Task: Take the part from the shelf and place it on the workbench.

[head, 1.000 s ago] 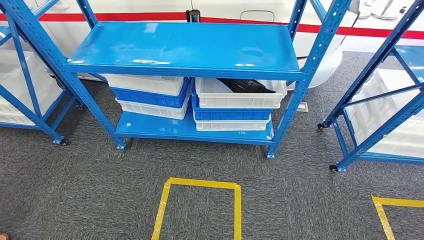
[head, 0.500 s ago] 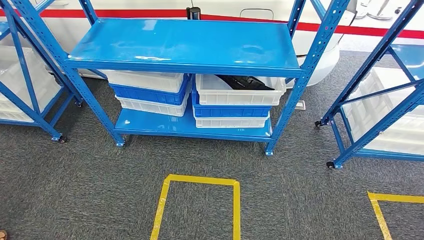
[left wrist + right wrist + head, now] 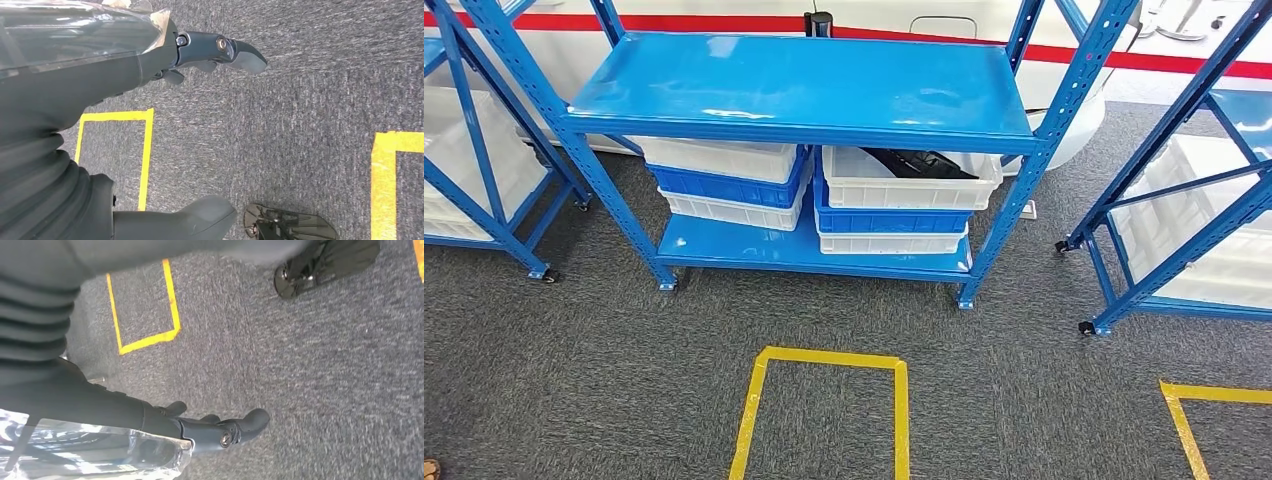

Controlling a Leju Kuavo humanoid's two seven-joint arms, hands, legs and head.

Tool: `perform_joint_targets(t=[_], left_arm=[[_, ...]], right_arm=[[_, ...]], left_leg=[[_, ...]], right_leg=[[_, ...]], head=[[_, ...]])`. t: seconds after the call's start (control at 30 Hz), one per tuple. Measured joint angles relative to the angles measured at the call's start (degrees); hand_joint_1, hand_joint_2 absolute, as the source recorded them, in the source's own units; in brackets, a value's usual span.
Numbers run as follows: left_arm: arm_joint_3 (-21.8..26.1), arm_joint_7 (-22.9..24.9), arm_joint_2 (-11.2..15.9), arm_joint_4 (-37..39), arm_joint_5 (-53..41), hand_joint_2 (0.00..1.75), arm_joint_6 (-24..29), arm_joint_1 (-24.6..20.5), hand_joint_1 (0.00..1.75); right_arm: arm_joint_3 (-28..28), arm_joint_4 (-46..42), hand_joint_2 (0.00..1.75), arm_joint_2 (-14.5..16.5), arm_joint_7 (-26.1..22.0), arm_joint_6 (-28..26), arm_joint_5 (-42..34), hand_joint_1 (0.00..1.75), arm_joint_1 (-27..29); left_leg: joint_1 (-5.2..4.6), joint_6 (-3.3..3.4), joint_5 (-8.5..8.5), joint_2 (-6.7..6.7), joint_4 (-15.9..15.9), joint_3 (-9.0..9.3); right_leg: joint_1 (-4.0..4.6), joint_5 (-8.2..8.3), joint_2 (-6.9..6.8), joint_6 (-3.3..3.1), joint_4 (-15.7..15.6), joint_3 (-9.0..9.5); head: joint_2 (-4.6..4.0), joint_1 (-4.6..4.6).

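A black part (image 3: 921, 163) lies in the top white bin (image 3: 904, 190) of the right-hand stack, on the lower board of the blue shelf (image 3: 804, 90) straight ahead. Beneath that bin sit a blue bin and another white one. A second stack of white and blue bins (image 3: 724, 185) stands to its left. My left hand (image 3: 100, 90) hangs at my side over the grey carpet, fingers (image 3: 235, 52) and thumb apart, holding nothing. My right hand (image 3: 100, 405) hangs likewise over the carpet, its fingers (image 3: 235, 430) stretched out around nothing.
A yellow tape square (image 3: 824, 360) marks the carpet in front of the shelf, and another tape corner (image 3: 1184, 410) lies at the right. More blue shelves with white bins stand at the left (image 3: 474, 170) and right (image 3: 1184, 200). A white body with a red stripe (image 3: 724, 20) runs behind.
The whole head picture has shifted a little: the shelf and tape square sit slightly higher and about the same size, so the camera has barely moved. Nothing on the shelf has moved.
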Motion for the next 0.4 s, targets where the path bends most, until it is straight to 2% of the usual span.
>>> perform_joint_targets(t=[0.27,0.33,0.37,0.4], left_arm=[[-9.0,1.6,2.4,-1.3,9.6,1.75,-3.3,2.3,0.0],[-11.6,2.0,3.0,-1.8,12.1,0.87,-4.2,2.8,0.0],[-12.9,2.3,3.3,-2.0,13.3,0.44,-4.6,3.1,0.0],[-13.5,2.3,3.4,-2.2,14.0,0.0,-4.9,3.2,0.0]], right_arm=[[2.1,-1.4,1.75,-1.3,-1.7,4.9,-6.2,0.0,1.9],[2.7,-1.8,1.75,-1.7,-2.1,6.2,-7.8,0.0,2.4],[2.9,-2.1,1.31,-1.9,-2.3,6.8,-8.6,0.0,2.7],[3.0,-2.2,1.16,-2.0,-2.4,7.1,-9.0,0.0,2.8]], left_leg=[[0.1,0.0,0.0,0.01,0.0,0.01],[0.12,0.0,0.0,0.01,0.0,0.01],[0.12,0.0,0.0,0.01,0.0,0.01],[0.12,0.0,0.0,0.02,0.0,0.0]], right_leg=[[0.04,-0.01,0.0,-0.01,0.0,-0.28],[0.05,-0.02,0.0,-0.02,0.0,-0.45],[0.05,-0.02,0.0,-0.02,0.0,-0.51],[0.05,-0.02,0.0,-0.02,0.0,-0.52]], head=[[0.0,0.0],[0.0,0.0],[0.0,0.0],[0.0,0.0]])
